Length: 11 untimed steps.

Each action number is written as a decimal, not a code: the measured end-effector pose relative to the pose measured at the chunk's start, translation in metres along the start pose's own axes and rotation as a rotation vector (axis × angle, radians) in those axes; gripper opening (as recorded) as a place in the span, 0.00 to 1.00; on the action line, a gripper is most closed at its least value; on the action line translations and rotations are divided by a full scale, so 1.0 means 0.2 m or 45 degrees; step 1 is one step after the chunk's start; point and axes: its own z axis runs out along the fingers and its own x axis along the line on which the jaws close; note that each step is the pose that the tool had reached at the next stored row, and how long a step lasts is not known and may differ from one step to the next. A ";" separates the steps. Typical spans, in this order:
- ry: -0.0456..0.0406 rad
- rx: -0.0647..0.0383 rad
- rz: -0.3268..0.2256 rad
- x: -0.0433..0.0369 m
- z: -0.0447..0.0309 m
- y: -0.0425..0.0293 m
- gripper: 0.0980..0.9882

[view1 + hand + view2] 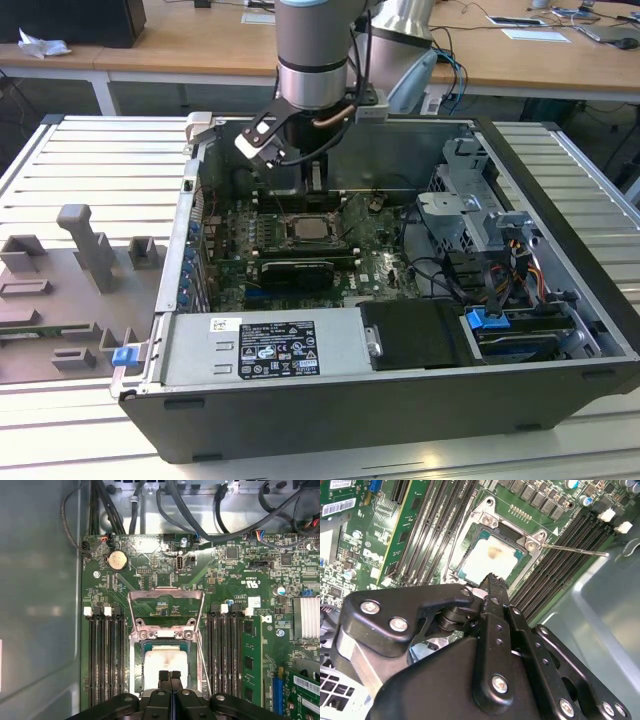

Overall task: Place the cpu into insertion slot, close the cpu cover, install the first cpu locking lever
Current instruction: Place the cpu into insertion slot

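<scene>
Exterior view, arm: we see the arm [312, 50] reaching down into the open computer case [560, 240], which lies on the slatted desk [80, 160].
Exterior view, tool: the tool [312, 185] hangs low over the middle of the green board, just above the socket area.
Exterior view, cpu: the cpu [305, 228] shows as a pale square on the board, right under the tool.
First wrist view, cpu: we find the cpu [162, 660] lying flat in the insertion slot [139, 660], its silver top marked with a faint brownish smudge.
First wrist view, cpu cover: the cpu cover [166, 596] is swung open off the slot, and green board shows through its window.
First wrist view, tool: the tool [169, 675] has its two fingertips pressed together with nothing between them, poised over the cpu's near edge.
First wrist view, surroundings: memory slots [105, 655] flank the socket on both sides, and a coin cell [118, 559] sits farther up the board.
Second wrist view, tool: the tool [493, 580] points its tip at the edge of the cpu [492, 555]; we cannot tell whether it touches.
Second wrist view, locking lever: a thin locking lever [575, 550] juts from the socket's corner out across the memory slots.
</scene>
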 end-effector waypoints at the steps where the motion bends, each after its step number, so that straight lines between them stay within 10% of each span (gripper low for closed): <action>1: 0.000 0.000 0.000 0.000 -0.008 0.001 0.01; 11: 0.000 0.000 0.000 0.003 -0.135 0.009 0.01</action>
